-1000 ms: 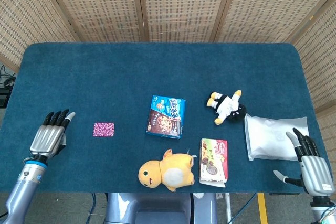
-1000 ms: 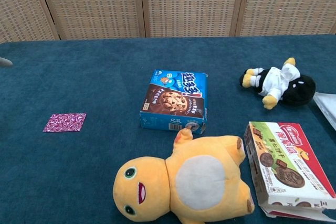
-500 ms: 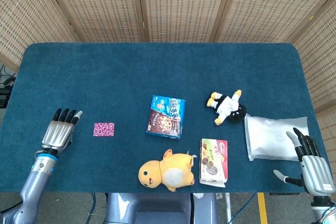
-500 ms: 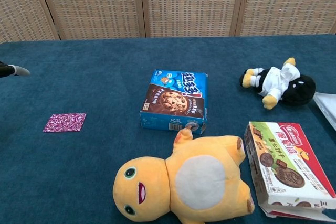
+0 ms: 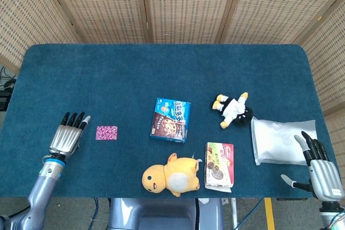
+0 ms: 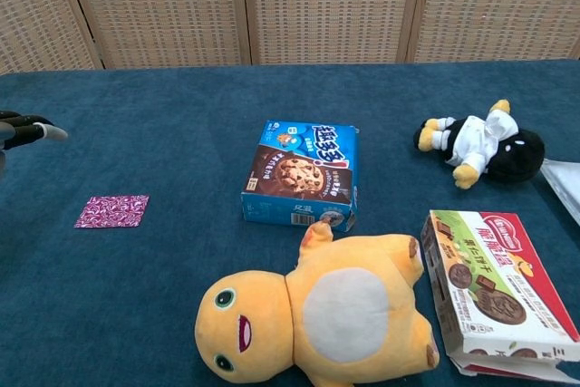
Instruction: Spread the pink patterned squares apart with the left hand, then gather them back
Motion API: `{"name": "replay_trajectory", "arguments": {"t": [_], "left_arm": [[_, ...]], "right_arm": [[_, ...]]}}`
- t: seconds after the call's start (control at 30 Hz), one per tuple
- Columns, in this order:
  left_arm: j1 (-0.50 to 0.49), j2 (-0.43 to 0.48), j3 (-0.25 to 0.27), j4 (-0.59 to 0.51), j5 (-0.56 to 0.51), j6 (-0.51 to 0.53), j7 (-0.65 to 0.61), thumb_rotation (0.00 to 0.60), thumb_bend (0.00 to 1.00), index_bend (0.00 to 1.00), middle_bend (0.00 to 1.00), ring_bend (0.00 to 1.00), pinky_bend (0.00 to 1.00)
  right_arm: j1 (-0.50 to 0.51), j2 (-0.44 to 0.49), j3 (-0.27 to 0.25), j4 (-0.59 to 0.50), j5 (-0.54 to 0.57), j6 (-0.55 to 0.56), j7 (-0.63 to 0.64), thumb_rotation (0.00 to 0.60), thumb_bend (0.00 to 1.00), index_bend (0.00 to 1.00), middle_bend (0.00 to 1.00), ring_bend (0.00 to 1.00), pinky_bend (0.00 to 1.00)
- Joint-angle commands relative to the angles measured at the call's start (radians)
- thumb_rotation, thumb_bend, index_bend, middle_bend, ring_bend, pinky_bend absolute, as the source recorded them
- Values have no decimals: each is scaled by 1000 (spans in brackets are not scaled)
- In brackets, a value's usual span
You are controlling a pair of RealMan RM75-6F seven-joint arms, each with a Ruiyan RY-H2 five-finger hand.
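The pink patterned squares point(image 5: 107, 132) lie as one neat stack on the blue cloth, left of centre; the chest view shows the stack point(image 6: 111, 211) too. My left hand point(image 5: 68, 134) hovers flat just left of the stack, fingers straight and apart, holding nothing. Only its fingertips point(image 6: 27, 131) show at the chest view's left edge. My right hand point(image 5: 318, 167) hovers open at the table's front right corner, empty, beside a white pouch.
A blue cookie box point(image 5: 170, 119) lies at centre. In front of it are a yellow plush toy point(image 5: 171, 175) and a white-and-red biscuit box point(image 5: 219, 165). A black-and-white plush point(image 5: 234, 109) and the white pouch point(image 5: 280, 140) lie to the right.
My left hand has slid right, toward the pink stack, and its fingertips have come into the chest view. The stack and the right hand have not moved.
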Motion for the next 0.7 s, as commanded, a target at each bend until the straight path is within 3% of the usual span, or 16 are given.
{"name": "replay_trajectory", "arguments": {"t": [0.03, 0.7], "left_arm": [[-11, -11, 4, 5, -11, 3, 15, 600, 940, 0, 0, 0, 0], [-65, -112, 64, 32, -55, 26, 138, 600, 943, 0, 0, 0, 0]], "right_arm": [[0, 0, 0, 1, 0, 0, 3, 600, 106, 43, 0, 0, 0], [0, 6, 2, 8, 4, -1, 37, 600, 106, 42, 0, 0, 0]]}}
